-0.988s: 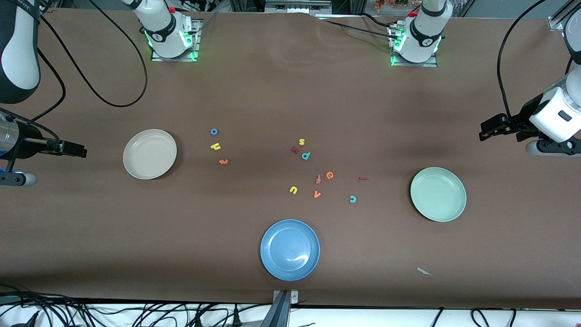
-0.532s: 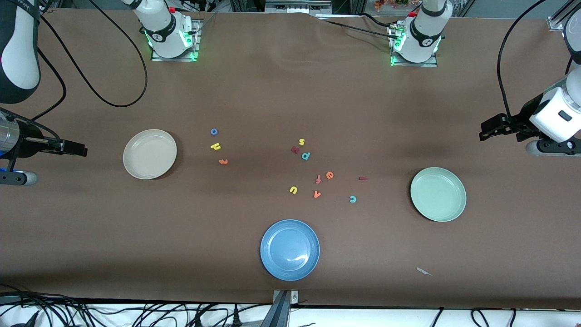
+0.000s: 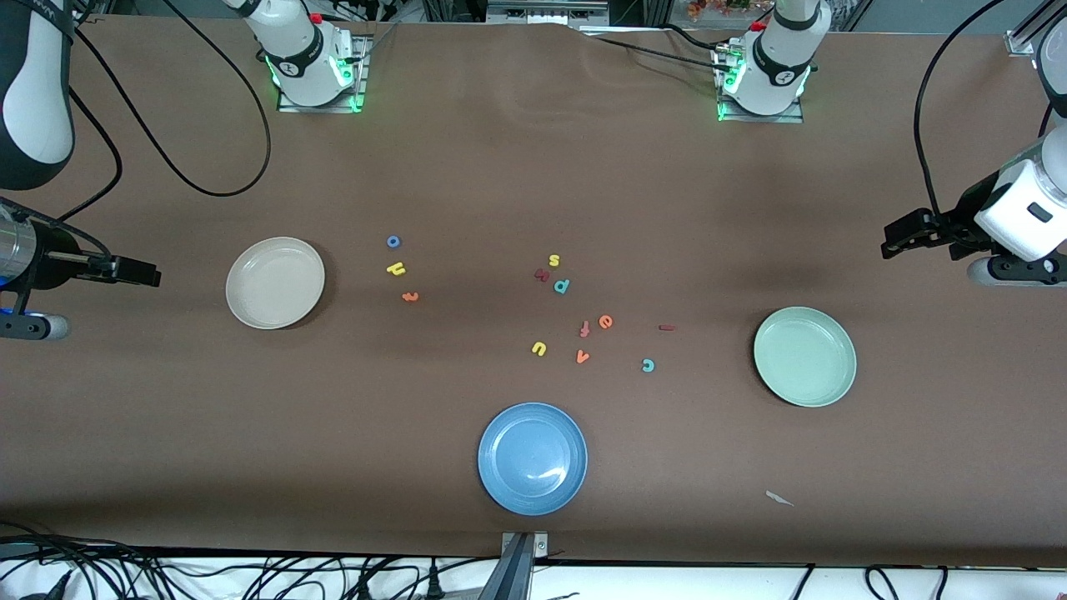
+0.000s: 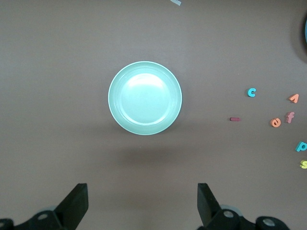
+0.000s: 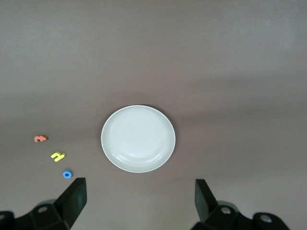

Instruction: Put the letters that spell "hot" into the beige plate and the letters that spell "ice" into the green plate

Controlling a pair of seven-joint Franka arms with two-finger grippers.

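The beige plate (image 3: 275, 282) (image 5: 138, 138) lies empty toward the right arm's end. Beside it on the table are the blue o (image 3: 393, 242) (image 5: 67, 174), yellow h (image 3: 396, 268) and orange t (image 3: 409, 296). The green plate (image 3: 804, 356) (image 4: 145, 97) lies empty toward the left arm's end. The dark red i (image 3: 666, 327), teal c (image 3: 648, 365) and orange e (image 3: 606, 322) lie on the table between it and the middle. My right gripper (image 3: 143, 273) (image 5: 139, 199) hangs open over the table's edge by the beige plate. My left gripper (image 3: 894, 237) (image 4: 143, 201) hangs open, empty, near the green plate.
A blue plate (image 3: 532, 457) sits at the middle, nearest the front camera. Other letters lie mid-table: yellow s (image 3: 553, 260), teal p (image 3: 562, 286), a dark red crooked letter (image 3: 541, 274), orange f (image 3: 584, 328), orange v (image 3: 582, 357), yellow u (image 3: 538, 348). A paper scrap (image 3: 778, 498) lies near the front edge.
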